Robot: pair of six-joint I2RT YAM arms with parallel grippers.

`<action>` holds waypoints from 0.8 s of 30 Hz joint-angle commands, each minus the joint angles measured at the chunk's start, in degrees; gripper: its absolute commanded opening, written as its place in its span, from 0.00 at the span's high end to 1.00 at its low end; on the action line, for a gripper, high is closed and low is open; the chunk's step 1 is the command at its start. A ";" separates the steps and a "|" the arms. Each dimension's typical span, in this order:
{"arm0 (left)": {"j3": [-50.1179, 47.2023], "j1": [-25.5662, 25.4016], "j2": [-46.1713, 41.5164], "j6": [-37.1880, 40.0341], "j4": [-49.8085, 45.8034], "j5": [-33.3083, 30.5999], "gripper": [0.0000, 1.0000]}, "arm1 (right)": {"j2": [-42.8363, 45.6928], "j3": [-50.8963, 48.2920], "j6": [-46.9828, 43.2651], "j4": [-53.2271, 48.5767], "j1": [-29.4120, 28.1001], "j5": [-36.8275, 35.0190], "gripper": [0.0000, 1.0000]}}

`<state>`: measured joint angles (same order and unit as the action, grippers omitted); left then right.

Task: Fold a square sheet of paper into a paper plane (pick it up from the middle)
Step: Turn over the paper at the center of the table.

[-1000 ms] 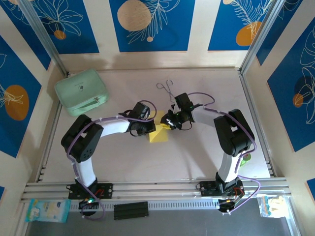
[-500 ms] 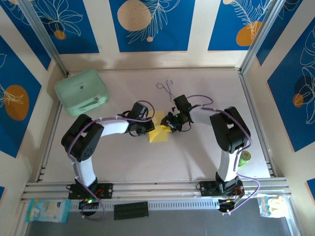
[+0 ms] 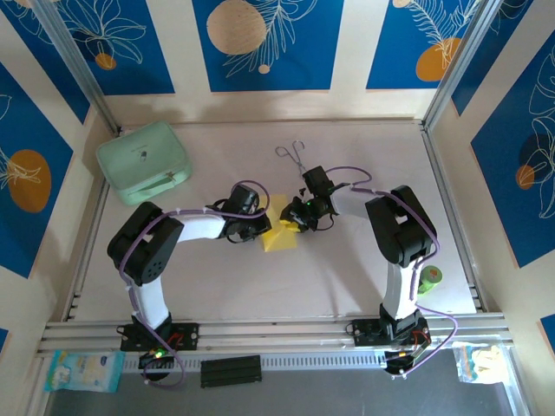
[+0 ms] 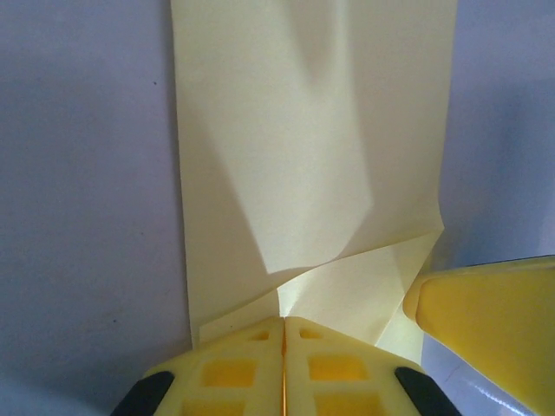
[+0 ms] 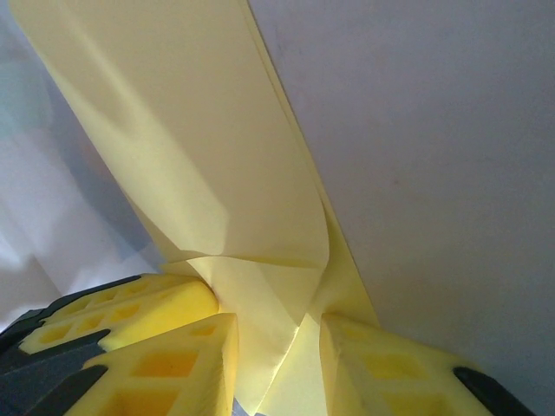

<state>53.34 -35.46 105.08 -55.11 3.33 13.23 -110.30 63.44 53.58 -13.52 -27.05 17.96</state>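
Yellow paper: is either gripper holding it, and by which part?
The left gripper is shut on the sheet of paper at a creased edge; the right gripper straddles that edge, jaws apart.

The square sheet of paper [image 4: 286, 156] is thin, matt yellow paper, softly creased. The left gripper [image 4: 284, 322] and right gripper [image 5: 276, 336] each have 2 fingers of matt yellow moulded plastic. The table [image 3: 347, 269] is smooth, pale and matt. The tongs [image 3: 293, 156] are thin bare metal.
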 commanded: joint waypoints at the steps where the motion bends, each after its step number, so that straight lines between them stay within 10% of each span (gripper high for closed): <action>1: -1.82 0.56 0.13 -1.55 -1.39 -0.84 0.91 | -1.22 1.33 -0.66 -1.81 -0.38 0.36 0.69; 24: -2.54 0.72 -0.14 -1.83 -2.10 -0.40 0.91 | -1.28 0.69 -2.52 2.50 -1.07 4.63 0.79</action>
<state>52.53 -35.35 104.86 -56.75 4.73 13.43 -111.22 64.55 51.86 -12.56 -27.75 19.88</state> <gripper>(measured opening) 0.090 0.218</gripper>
